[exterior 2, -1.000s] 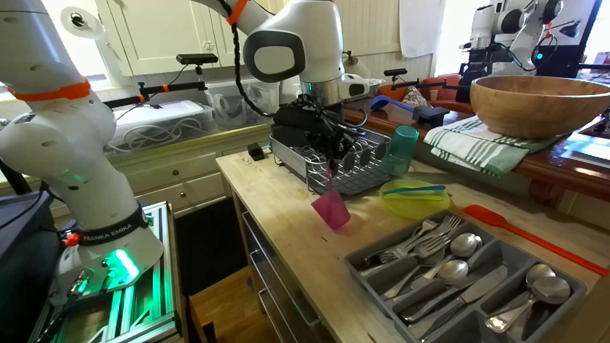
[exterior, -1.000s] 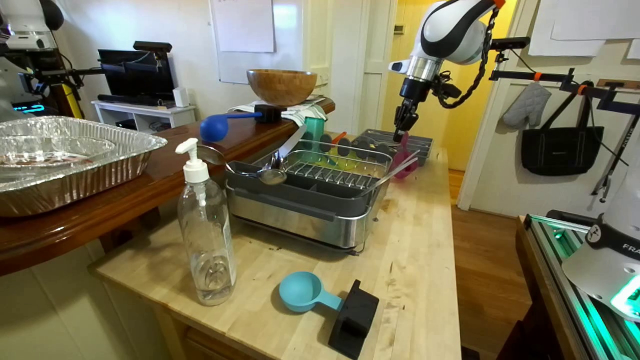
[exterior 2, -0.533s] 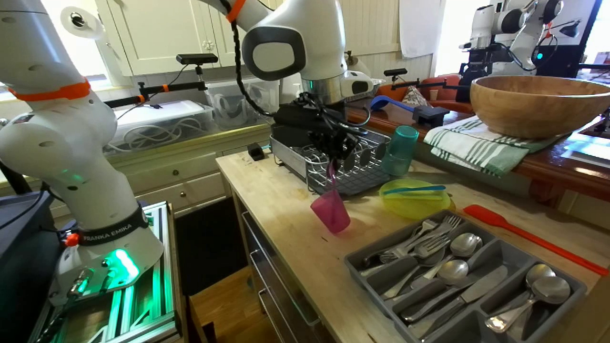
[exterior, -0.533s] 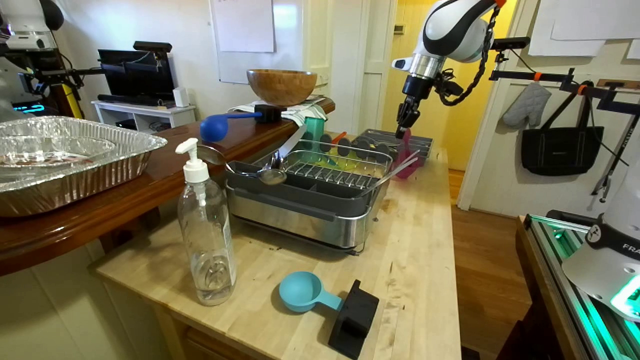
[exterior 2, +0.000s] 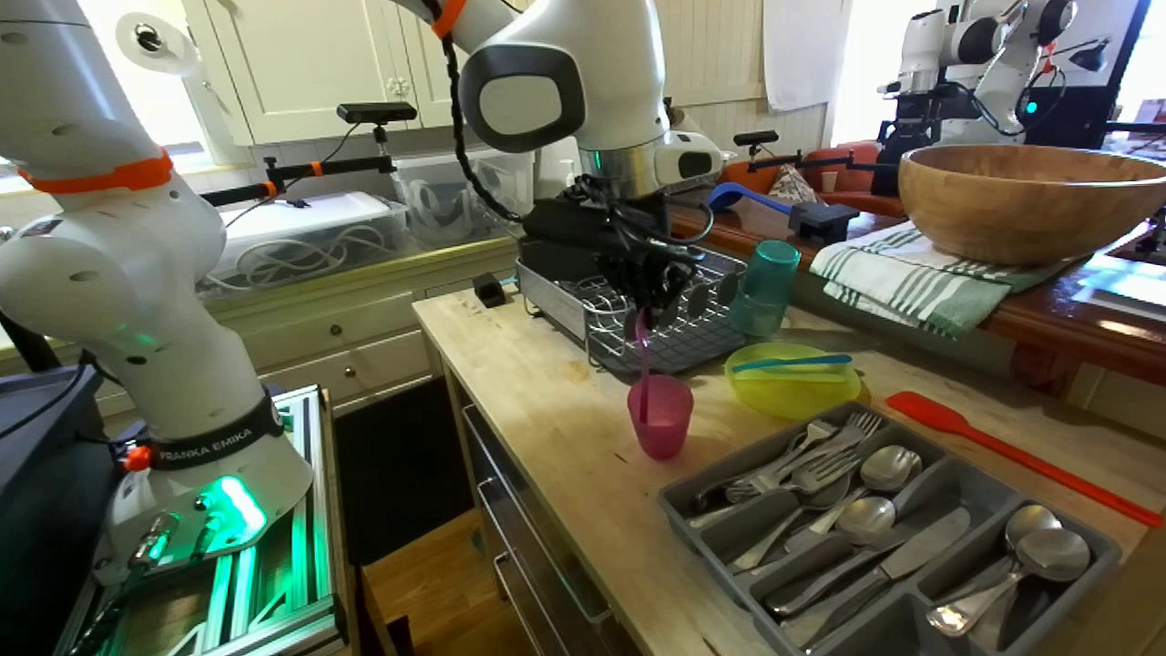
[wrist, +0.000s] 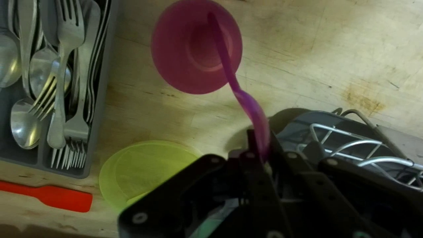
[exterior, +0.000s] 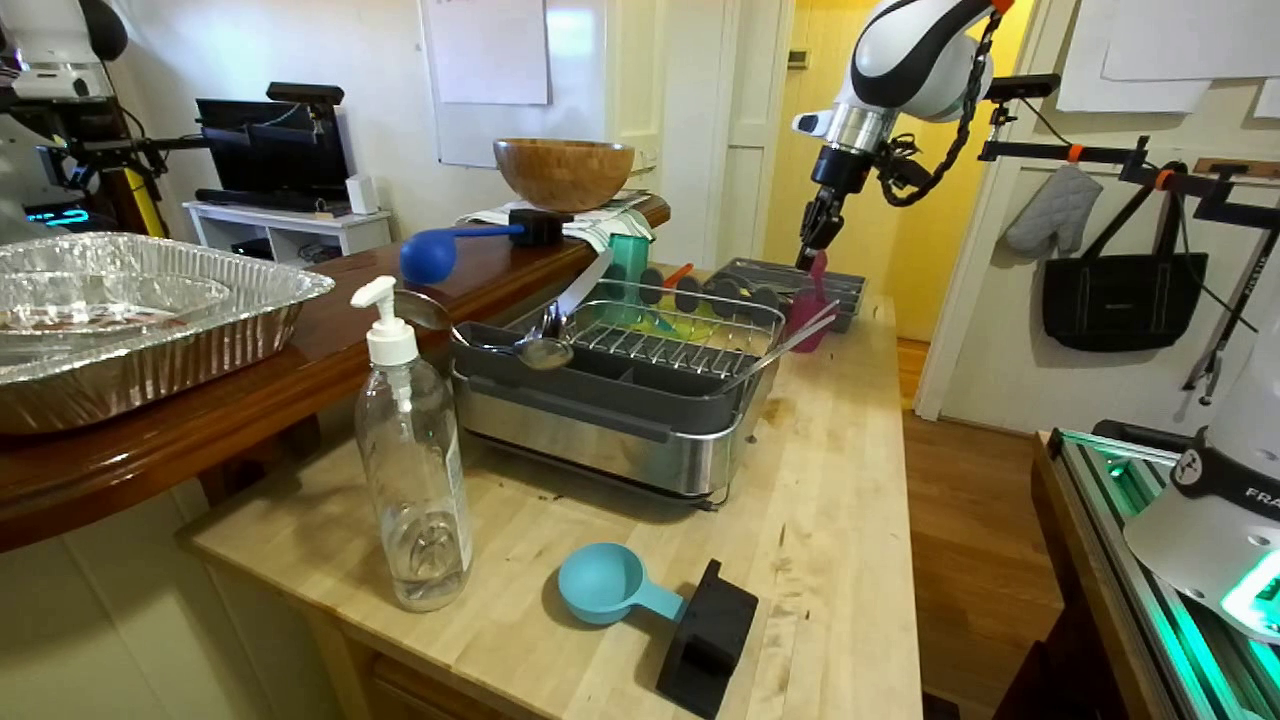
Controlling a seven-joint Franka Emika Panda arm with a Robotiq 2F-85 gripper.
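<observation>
My gripper is shut on the upper end of a thin pink-purple utensil, which lies between the fingertips. The utensil slants down and its lower end is inside a pink cup. In an exterior view the cup looks upright on the wooden counter, below the gripper. The other exterior view shows the gripper above the cup, partly behind the dish rack. The part of the utensil inside the jaws is hidden.
A grey cutlery tray and a yellow plate are beside the cup. A metal dish rack stands behind. A teal cup and red spatula are near the raised ledge. A soap bottle stands at the counter's other end.
The pink cup was tilted and now looks upright, a little to the right in an exterior view. My gripper has moved slightly up and to the right with the utensil.
</observation>
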